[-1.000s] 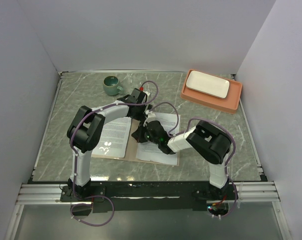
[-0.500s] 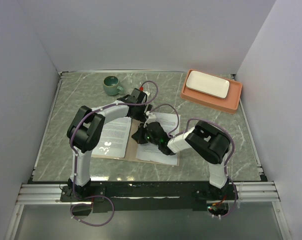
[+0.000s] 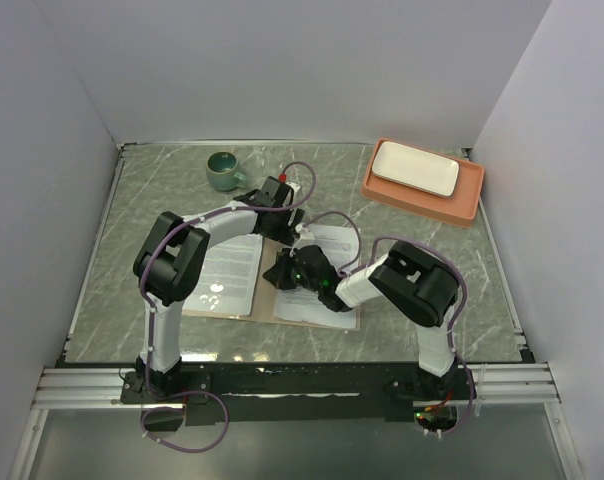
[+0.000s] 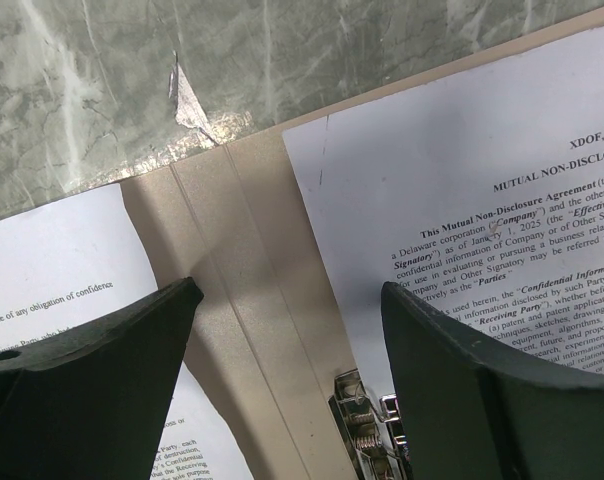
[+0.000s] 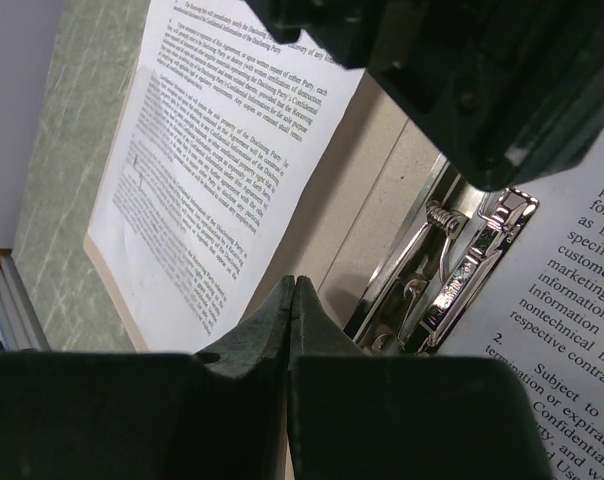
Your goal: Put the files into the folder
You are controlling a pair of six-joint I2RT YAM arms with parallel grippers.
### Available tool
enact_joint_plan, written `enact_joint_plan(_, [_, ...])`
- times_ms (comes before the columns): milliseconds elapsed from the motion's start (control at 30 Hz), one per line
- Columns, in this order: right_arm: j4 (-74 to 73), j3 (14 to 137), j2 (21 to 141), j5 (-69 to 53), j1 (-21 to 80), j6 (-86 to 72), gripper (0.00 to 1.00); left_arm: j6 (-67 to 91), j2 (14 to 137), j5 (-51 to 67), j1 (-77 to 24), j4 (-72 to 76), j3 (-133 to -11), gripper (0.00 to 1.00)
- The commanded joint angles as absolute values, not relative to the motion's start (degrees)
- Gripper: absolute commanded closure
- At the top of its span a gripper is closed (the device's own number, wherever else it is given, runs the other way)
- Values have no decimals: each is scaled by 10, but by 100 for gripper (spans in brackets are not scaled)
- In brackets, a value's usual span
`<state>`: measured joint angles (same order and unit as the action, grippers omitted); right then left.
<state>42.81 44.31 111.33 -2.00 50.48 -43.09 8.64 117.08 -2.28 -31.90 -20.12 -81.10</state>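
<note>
The tan folder lies open mid-table, with a printed white sheet on its left half and another on its right half. My left gripper is open and empty just above the far end of the spine, its jaws either side of the metal clip. The right-half sheet and left-half sheet lie to either side. My right gripper is shut and empty, its tips low over the spine beside the clip. The left sheet lies flat.
A green mug stands at the back left. An orange tray holding a white rectangular plate sits at the back right. Both grippers crowd the folder's centre, and the left gripper's body hangs over the clip in the right wrist view.
The right arm's wrist and forearm have shifted slightly left, toward the folder's spine. The left arm, folder and sheets have not visibly moved.
</note>
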Motion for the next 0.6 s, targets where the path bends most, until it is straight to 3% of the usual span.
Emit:
enact_joint_plan(0, [284, 397, 1166, -24, 486, -422, 100, 87, 1191, -5, -309, -239, -784, 18])
enact_joint_plan(567, [277, 414, 1211, -82, 449, -451, 100, 76, 1187, -5, -305, -234, -776, 19])
